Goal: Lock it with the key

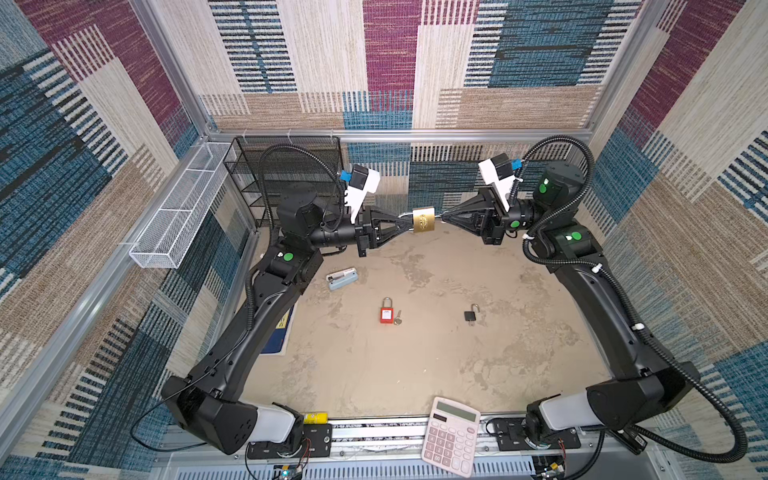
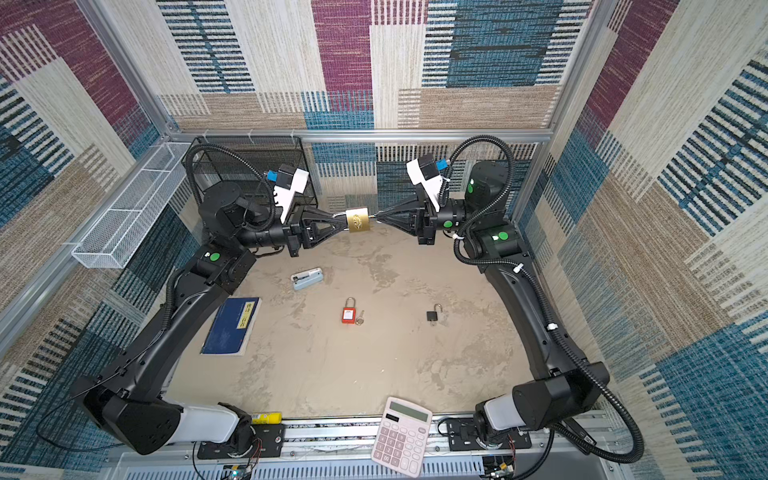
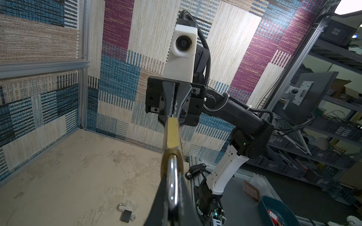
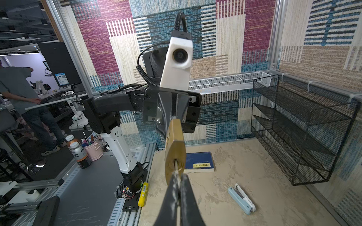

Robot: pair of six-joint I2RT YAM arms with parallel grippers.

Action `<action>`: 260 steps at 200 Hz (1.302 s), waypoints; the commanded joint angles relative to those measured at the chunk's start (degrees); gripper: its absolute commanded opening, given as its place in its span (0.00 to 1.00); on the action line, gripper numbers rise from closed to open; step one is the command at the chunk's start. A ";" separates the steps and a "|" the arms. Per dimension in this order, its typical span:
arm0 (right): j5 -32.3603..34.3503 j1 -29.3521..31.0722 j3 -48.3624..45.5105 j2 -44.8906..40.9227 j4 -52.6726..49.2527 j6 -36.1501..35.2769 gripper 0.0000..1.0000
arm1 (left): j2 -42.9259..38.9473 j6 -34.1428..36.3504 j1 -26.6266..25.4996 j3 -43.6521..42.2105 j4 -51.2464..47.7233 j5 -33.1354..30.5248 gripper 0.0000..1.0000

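A gold padlock [image 1: 424, 220], pink calculator [image 1: 451, 440], blue book [image 2: 230, 328], black mesh rack [image 4: 297, 137].

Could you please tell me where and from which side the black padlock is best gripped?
Take the black padlock by its body, probably from straight above, pinching across the two side edges. It lies flat on the table; its open shackle sticks out the far end and what looks like a key out the near end, leaving only the sides free.

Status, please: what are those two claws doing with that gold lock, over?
Left gripper shut on brass padlock shackle, lock in mid-air. Right gripper shut on key, key in keyhole. Nothing in the way; red padlock, black padlock lie below.
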 commanded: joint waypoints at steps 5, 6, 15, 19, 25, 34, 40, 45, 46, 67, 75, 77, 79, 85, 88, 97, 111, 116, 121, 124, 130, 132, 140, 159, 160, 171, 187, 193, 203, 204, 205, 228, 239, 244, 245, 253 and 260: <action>-0.98 -1.08 -0.62 -0.84 -0.17 -0.56 0.00 | -0.55 1.67 0.32 -0.04 2.35 0.87 0.00; -0.99 -1.09 -0.61 -0.91 -0.20 -0.56 0.00 | -0.55 1.68 0.34 0.00 2.35 0.88 0.00; -1.10 -1.71 -0.86 -1.22 -0.70 -0.95 0.00 | -0.64 1.60 0.43 -0.03 2.35 0.97 0.00; -1.16 -2.03 -1.03 -1.38 -0.76 -0.96 0.00 | -0.61 1.61 0.54 0.02 2.35 0.92 0.00; -1.17 -2.53 -1.33 -1.68 -0.85 -1.00 0.00 | -0.64 1.51 0.61 -0.08 2.29 1.03 0.00; -1.26 -3.38 -1.95 -2.10 -0.80 -1.13 0.00 | -0.72 1.56 0.78 -0.13 2.30 1.03 0.00; -1.18 -3.91 -2.45 -2.44 -0.93 -1.17 0.00 | -0.69 1.51 0.82 -0.13 2.22 1.16 0.00; -1.18 -4.40 -2.81 -2.79 -1.10 -1.32 0.00 | -0.62 1.54 0.87 -0.07 2.13 1.39 0.00; -1.18 -4.46 -2.94 -2.85 -1.11 -1.33 0.00 | -0.63 1.52 0.87 -0.05 2.11 1.40 0.00; -1.01 -6.18 -5.65 -3.99 -1.03 -1.40 0.00 | -0.55 2.48 0.89 0.20 0.53 1.66 0.00; -0.05 -6.66 -6.62 -4.59 -1.31 -1.67 0.00 | -0.54 3.64 0.89 0.36 -0.90 1.56 0.00; 0.31 -6.71 -6.83 -4.74 -1.36 -1.76 0.00 | -0.51 3.99 0.92 0.39 -1.30 1.54 0.00; 0.71 -6.78 -7.02 -4.87 -1.48 -1.85 0.00 | -0.52 4.26 0.89 0.44 -1.66 1.45 0.00; 2.44 -7.00 -7.70 -5.37 -2.01 -2.09 0.00 | -0.40 5.08 0.87 0.56 -2.80 1.26 0.00; 3.36 -7.05 -8.05 -5.67 -2.19 -2.12 0.00 | -0.40 5.47 0.87 0.70 -3.39 1.14 0.00; 6.10 -7.09 -9.06 -6.68 -2.63 -2.31 0.00 | -0.22 6.68 0.87 0.66 -4.80 1.10 0.00; 10.45 -7.07 -10.92 -8.44 -3.19 -2.71 0.00 | 0.19 8.08 0.88 0.55 -6.43 1.67 0.00; 12.46 -7.07 -11.63 -9.13 -3.65 -2.89 0.00 | 0.31 8.50 0.87 0.49 -6.56 2.29 0.00; 14.53 -7.07 -12.09 -9.70 -4.36 -3.08 0.00 | 0.54 8.97 0.87 0.32 -6.70 3.06 0.00; 15.51 -7.07 -12.38 -9.99 -4.88 -3.25 0.00 | 0.58 9.26 0.87 0.19 -6.70 3.40 0.00; 17.62 -7.10 -12.86 -10.60 -5.93 -3.60 0.00 | 0.67 9.77 0.92 -0.22 -6.62 3.88 0.00; 18.20 -7.08 -13.05 -10.75 -6.36 -3.76 0.00 | 0.67 10.12 0.89 -0.40 -6.62 3.99 0.00; 21.40 -7.10 -13.62 -11.46 -7.90 -4.07 0.00 | 0.78 11.59 0.79 -0.95 -6.99 4.30 0.00; 26.53 -7.10 -16.48 -13.51 -9.63 -3.58 0.00 | 1.73 17.08 0.70 -1.21 -11.87 4.23 0.00; 26.74 -7.09 -16.67 -13.57 -9.63 -3.43 0.00 | 1.82 17.47 0.70 -1.16 -12.32 4.23 0.00; 28.63 -7.08 -19.20 -15.34 -9.34 -2.09 0.00 | 3.02 21.75 0.57 -0.40 -17.51 4.19 0.00; 30.41 -7.10 -22.88 -17.69 -8.78 -0.04 0.00 | 5.58 30.59 0.10 1.95 -28.35 2.64 0.00; 31.05 -7.07 -24.13 -18.50 -8.79 0.20 0.00 | 6.72 34.29 -0.21 3.10 -32.94 1.55 0.00; 33.40 -7.07 -25.61 -19.58 -9.69 0.19 0.00 | 8.64 40.18 -0.75 4.86 -40.52 -0.96 0.00; 33.65 -7.07 -25.68 -19.69 -9.80 0.12 0.00 | 8.88 40.75 -0.82 5.09 -41.14 -1.27 0.00; 33.81 -7.07 -25.84 -19.78 -9.94 0.13 0.00 | 9.13 41.30 -0.94 5.20 -41.85 -1.59 0.00; 37.10 -7.07 -27.70 -21.58 -12.39 -1.14 0.00 | 13.39 48.07 -2.43 7.43 -50.89 -6.93 0.00; 37.83 -7.07 -28.18 -22.34 -12.94 -1.35 0.00 | 15.17 49.64 -3.30 8.39 -53.58 -9.04 0.00; 38.16 -7.11 -28.41 -22.62 -13.16 -1.35 0.00 | 15.88 50.21 -3.86 8.76 -54.42 -9.72 0.00; 38.18 -7.09 -28.44 -22.70 -13.20 -1.35 0.00 | 16.01 50.38 -3.96 8.84 -54.64 -9.82 0.00; 38.42 -7.12 -28.63 -23.04 -13.54 -1.32 0.00 | 17.02 51.25 -4.74 9.17 -55.71 -11.03 0.00; 38.78 -7.07 -28.81 -23.29 -13.89 -1.53 0.00 | 17.82 52.28 -5.52 9.59 -56.46 -12.25 0.00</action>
